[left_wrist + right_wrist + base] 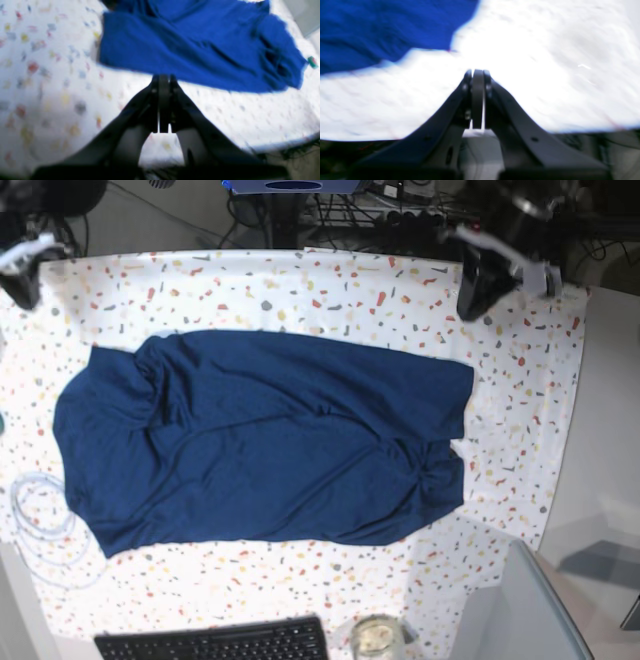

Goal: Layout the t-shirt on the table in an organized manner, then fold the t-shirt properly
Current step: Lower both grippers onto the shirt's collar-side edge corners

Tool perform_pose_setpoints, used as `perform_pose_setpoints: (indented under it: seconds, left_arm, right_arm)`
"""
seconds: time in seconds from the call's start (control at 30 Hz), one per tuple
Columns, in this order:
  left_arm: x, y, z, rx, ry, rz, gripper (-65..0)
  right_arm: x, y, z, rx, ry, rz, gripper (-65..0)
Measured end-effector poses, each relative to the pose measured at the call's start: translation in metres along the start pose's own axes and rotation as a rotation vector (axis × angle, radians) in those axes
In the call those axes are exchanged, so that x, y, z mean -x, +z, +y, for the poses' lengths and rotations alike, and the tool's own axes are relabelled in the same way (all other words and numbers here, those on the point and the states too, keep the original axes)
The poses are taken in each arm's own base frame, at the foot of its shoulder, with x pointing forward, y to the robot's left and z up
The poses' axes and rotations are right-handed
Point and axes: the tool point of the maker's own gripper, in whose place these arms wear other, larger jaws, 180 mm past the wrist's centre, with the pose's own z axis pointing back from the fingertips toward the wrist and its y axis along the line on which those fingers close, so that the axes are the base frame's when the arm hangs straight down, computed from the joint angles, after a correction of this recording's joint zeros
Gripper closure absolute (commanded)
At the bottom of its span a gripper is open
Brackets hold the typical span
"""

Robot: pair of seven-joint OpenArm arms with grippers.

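- Speckled tabletop (350, 285) fills the base view, with cables and gear crowding the far edge and a plain grey surface off to one side.
- The shirt (260, 450) lies spread across the middle of the tabletop, roughly flat but rumpled: creases run through the body, and the end near the grey surface is bunched into a knot of folds.
- Left claw (164, 81) is pressed together, pinching nothing, hanging over bare tabletop just short of the shirt's edge.
- Right claw (477, 75) is also pressed together and empty, over bare tabletop (545, 75), with the shirt (382, 27) off to one side.
- In the base view both arms sit up at the far corners, clear of the cloth.
- My read: the layout looks unfinished, so folding now risks locking those wrinkles in and giving a lopsided result.
- The bunched end is the trouble spot; a pinch there could catch several layers and drag the whole shirt instead of smoothing it.
- A claw coming down closed would only push the fabric and make fresh creases.
- Watch the near side: a keyboard (215, 643), a jar (376, 637) and a white cable (40, 520) sit close to the hem, and a wide sweep could snag or knock them.
- Pulling from one side only could slide the shirt toward the edge.
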Motion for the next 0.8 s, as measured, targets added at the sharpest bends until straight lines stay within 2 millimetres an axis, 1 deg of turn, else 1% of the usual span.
perform_pose_setpoints:
  seconds: [0.03, 0.07, 0.1, 0.17, 0.23, 0.27, 0.3, 0.33, 0.37, 0.4, 0.43, 0.5, 0.57, 0.63, 0.67, 0.73, 0.8]
  left_arm:
    - [-0.007, -0.012, 0.005, -0.015, -0.011, 0.014, 0.0]
    - [-0.014, -0.022, 0.005, -0.012, -0.015, 0.013, 0.0]
    - [-0.021, -0.032, 0.004, -0.003, -0.024, 0.019, 0.0]
    - [-0.037, -0.053, -0.002, 0.016, -0.03, 0.02, 0.0]
    - [-0.043, -0.071, -0.007, 0.03, -0.031, 0.059, 0.0]
    - [-0.048, -0.076, -0.009, 0.035, -0.035, 0.061, -7.4]
    - [-0.052, -0.08, -0.009, 0.037, -0.045, 0.073, -16.1]
    - [-0.057, -0.083, -0.008, 0.036, -0.051, 0.067, -23.5]
    - [-0.06, -0.085, -0.007, 0.031, -0.054, 0.064, -27.2]
    - [-0.061, -0.087, -0.005, 0.03, -0.052, 0.061, -28.0]
    - [-0.058, -0.089, -0.004, 0.029, -0.049, 0.069, -27.8]
    - [-0.045, -0.095, 0.003, 0.019, -0.02, 0.101, -23.9]
    - [-0.027, -0.099, 0.018, -0.021, 0.004, 0.151, -17.6]
    - [-0.009, -0.104, 0.026, -0.045, 0.026, 0.192, -10.5]
    - [-0.001, -0.106, 0.026, -0.047, 0.017, 0.211, -7.7]
    - [0.01, -0.111, 0.022, -0.042, -0.041, 0.216, -0.7]
    - [0.02, -0.117, 0.017, -0.046, -0.066, 0.196, 0.0]
  right_arm:
    - [-0.008, -0.01, 0.002, -0.01, 0.001, 0.013, -5.0]
    - [-0.018, -0.02, 0.003, -0.013, 0.0, 0.012, -8.3]
    - [-0.03, -0.029, 0.002, -0.005, 0.006, 0.01, -13.2]
    - [-0.055, -0.045, 0.002, -0.012, 0.016, -0.005, -24.2]
    - [-0.072, -0.054, 0.001, -0.013, 0.01, -0.022, -36.6]
    - [-0.076, -0.056, -0.001, -0.006, -0.002, -0.03, -41.7]
    - [-0.077, -0.058, -0.004, 0.002, -0.01, -0.023, -46.1]
    - [-0.072, -0.06, -0.007, 0.004, -0.015, 0.001, -47.9]
    - [-0.065, -0.062, -0.009, 0.007, -0.022, 0.028, -48.0]
    - [-0.057, -0.065, -0.014, 0.012, -0.028, 0.066, -48.0]
    - [-0.049, -0.068, -0.016, 0.012, -0.022, 0.101, -48.0]
    - [-0.032, -0.076, -0.015, -0.013, 0.0, 0.17, -48.0]
    - [-0.012, -0.083, -0.008, -0.046, 0.021, 0.246, -48.0]
    - [0.002, -0.085, 0.002, -0.074, 0.027, 0.284, -48.3]
    - [0.004, -0.086, 0.007, -0.092, 0.036, 0.283, -48.5]
    - [0.001, -0.087, 0.018, -0.143, 0.056, 0.256, -48.6]
    - [-0.002, -0.091, 0.018, -0.155, 0.048, 0.239, -48.5]
